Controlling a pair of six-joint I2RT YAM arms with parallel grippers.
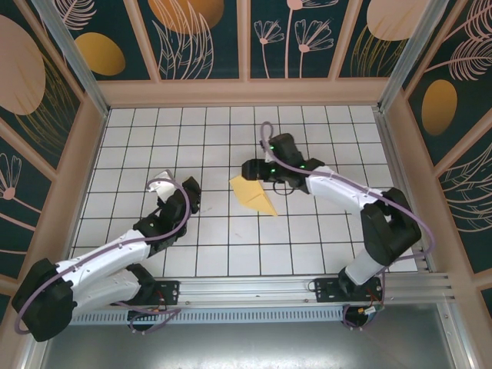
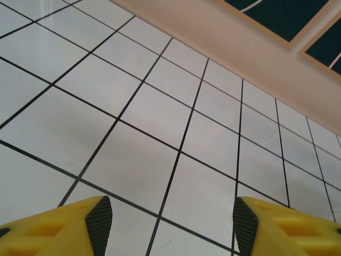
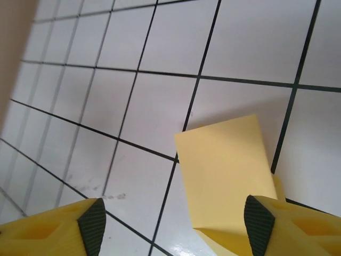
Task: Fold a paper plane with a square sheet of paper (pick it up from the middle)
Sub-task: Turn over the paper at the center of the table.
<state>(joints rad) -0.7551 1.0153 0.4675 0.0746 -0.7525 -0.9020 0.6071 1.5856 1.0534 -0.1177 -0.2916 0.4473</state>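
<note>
Right gripper (image 3: 176, 226) stands spread, gripping nothing, above the folded paper (image 3: 226, 170), its near corner hidden behind 1 finger (image 3: 259, 226). Left gripper (image 2: 171, 226) spread too, over tiles (image 2: 160, 112).

The top external camera sits high above and behind the arm bases, looking steeply down on the whole gridded table (image 1: 138, 154), with the bases at 6 o'clock and the patterned back wall (image 1: 246, 38) at 12. The left wrist camera rides low and close over the tiles, looking obliquely toward a tan wall board (image 2: 256, 58) at 1 o'clock, with the left gripper (image 2: 166, 229) at 6. The right wrist camera looks down from close range, with the right gripper (image 3: 175, 224) at 6. It shares the yellow paper (image 3: 224, 170) with the top view, where the paper (image 1: 252, 194) lies near centre.
</note>
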